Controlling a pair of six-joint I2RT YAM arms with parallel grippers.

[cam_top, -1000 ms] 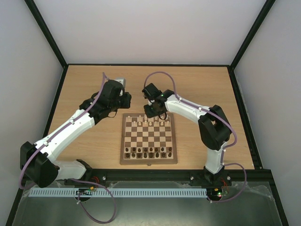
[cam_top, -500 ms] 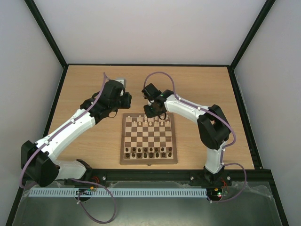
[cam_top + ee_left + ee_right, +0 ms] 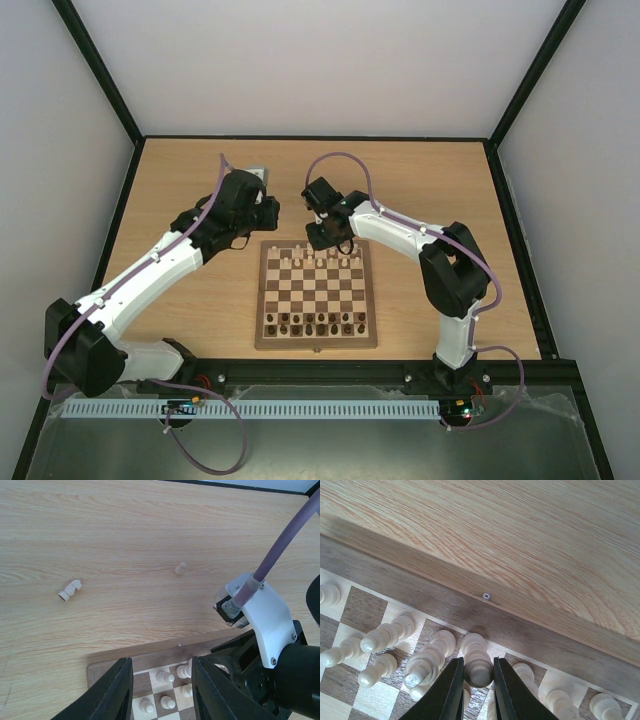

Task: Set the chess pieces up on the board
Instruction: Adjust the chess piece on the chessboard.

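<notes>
My right gripper (image 3: 477, 669) pinches a cream piece (image 3: 476, 652) on the board's (image 3: 420, 587) edge row, its base in view. The left gripper (image 3: 161, 672) hangs part-open, empty.

Right wrist view: the pale piece (image 3: 476, 660) between the fingers (image 3: 451, 690) of my right hand (image 3: 478, 672) has its base in view; neighbours at the lower edge are cut off. Left wrist view: the board (image 3: 107, 667) is cut by the lower edge and partly hidden behind my right arm (image 3: 270, 625); a small pale piece (image 3: 180, 569) on the desk (image 3: 150, 525) is too blurred to identify. Top view: the chess pieces (image 3: 312, 322) are too small to tell apart by kind.
</notes>
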